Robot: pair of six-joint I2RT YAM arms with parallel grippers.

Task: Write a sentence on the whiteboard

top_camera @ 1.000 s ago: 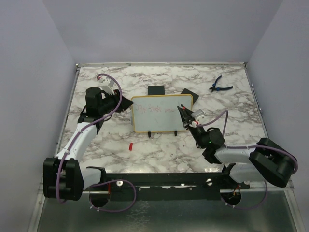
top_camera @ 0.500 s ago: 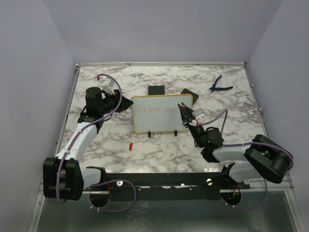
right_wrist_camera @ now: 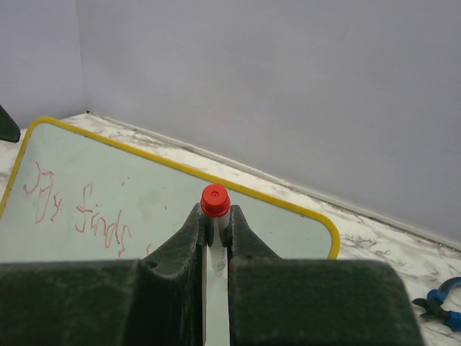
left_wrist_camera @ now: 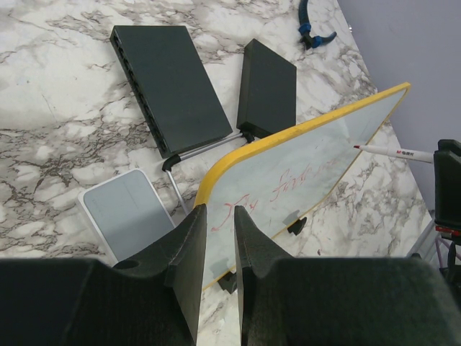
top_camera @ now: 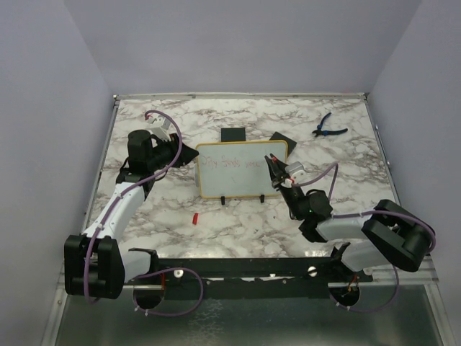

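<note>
From above, the whiteboard (top_camera: 241, 186) stands propped on its two black feet in the middle of the marble table (top_camera: 360, 155). The sentence (top_camera: 232, 164) shows as a faint red line across the upper part of the board. The left gripper (top_camera: 189, 154) sits at the board's left edge and the right gripper (top_camera: 274, 171) at its right end, near where the line stops. Only this view gives the whole layout, with a small red cap (top_camera: 195, 217) lying in front of the board and pliers (top_camera: 328, 128) well off to the far right, but it is too small to show whether either gripper holds anything. The left wrist view settles the left one: the jaws are slightly apart and empty, just in front of the board's near corner. It alone shows the marker (left_wrist_camera: 396, 152) coming in side-on, its red tip at the surface near the far edge, though I cannot tell if it touches. It also shows two black boxes (left_wrist_camera: 169, 86) and a grey pad (left_wrist_camera: 126, 213) behind the board. The right wrist view shows the jaws clamped on the marker's white barrel, its red end poking past the fingertips. The writing is clearest here, until the fingers hide it. The step looks like finishing the line. That calls for light, even pressure, short strokes level with the existing words and inside the frame, and care that the board does not tip back.
</note>
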